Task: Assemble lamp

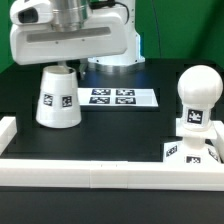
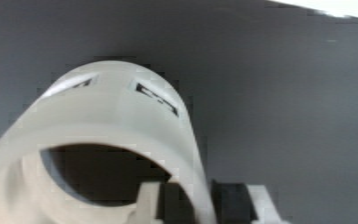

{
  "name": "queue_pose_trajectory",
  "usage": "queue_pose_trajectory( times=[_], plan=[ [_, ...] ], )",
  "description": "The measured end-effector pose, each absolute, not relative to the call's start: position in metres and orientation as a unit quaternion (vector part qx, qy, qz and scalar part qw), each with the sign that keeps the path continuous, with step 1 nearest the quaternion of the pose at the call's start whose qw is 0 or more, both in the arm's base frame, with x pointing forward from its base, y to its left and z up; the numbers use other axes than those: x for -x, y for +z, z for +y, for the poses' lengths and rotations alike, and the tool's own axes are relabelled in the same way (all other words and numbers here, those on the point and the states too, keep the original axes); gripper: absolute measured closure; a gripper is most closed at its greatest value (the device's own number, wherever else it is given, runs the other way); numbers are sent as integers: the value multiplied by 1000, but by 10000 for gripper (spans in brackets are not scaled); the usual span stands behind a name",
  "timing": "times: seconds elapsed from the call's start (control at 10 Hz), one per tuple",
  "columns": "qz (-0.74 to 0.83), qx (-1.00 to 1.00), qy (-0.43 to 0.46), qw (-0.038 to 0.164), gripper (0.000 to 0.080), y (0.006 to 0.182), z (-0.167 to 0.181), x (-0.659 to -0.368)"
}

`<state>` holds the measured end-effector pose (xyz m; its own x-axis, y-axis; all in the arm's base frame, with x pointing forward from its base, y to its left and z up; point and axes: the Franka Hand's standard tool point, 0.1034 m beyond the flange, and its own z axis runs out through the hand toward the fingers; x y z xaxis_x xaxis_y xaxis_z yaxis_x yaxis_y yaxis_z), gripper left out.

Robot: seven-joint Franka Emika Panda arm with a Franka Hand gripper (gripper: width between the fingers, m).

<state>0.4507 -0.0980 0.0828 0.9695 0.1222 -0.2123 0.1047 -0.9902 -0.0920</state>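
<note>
The white tapered shade [image 1: 57, 98] stands on the black table at the exterior view's left, wide end down, with a tag on its side. My gripper [image 1: 63, 60] is right above it. In the wrist view my gripper [image 2: 201, 203] straddles the wall of the shade [image 2: 105, 110] at its open rim, one finger [image 2: 158, 205] inside and the other outside, with the pads against the wall. The round-topped bulb post [image 1: 197, 98] stands upright on the flat square base [image 1: 172, 152] at the exterior view's right.
The marker board [image 1: 112, 97] lies flat behind the shade near the middle. A long white rail [image 1: 100, 170] runs along the front and turns back at the left end. The arm's white base [image 1: 115, 50] stands at the back.
</note>
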Motion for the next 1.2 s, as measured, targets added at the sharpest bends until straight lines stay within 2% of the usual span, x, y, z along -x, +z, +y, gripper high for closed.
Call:
queue_pose_trajectory(
  times=[0.1,0.2,0.3,0.4,0.6,0.7,0.9,1.2],
  plan=[
    [-43,992,112,49,752,87,-80,-458],
    [-13,990,125,64,752,98,-58,-467],
    [1,988,126,86,751,119,-35,-489],
    [12,988,116,99,751,137,-24,-510],
    [38,989,103,104,751,173,-11,-548],
    [52,989,94,103,751,184,-8,-567],
    [66,987,100,104,751,195,-4,-581],
    [65,988,99,103,751,192,-5,-581]
  ],
)
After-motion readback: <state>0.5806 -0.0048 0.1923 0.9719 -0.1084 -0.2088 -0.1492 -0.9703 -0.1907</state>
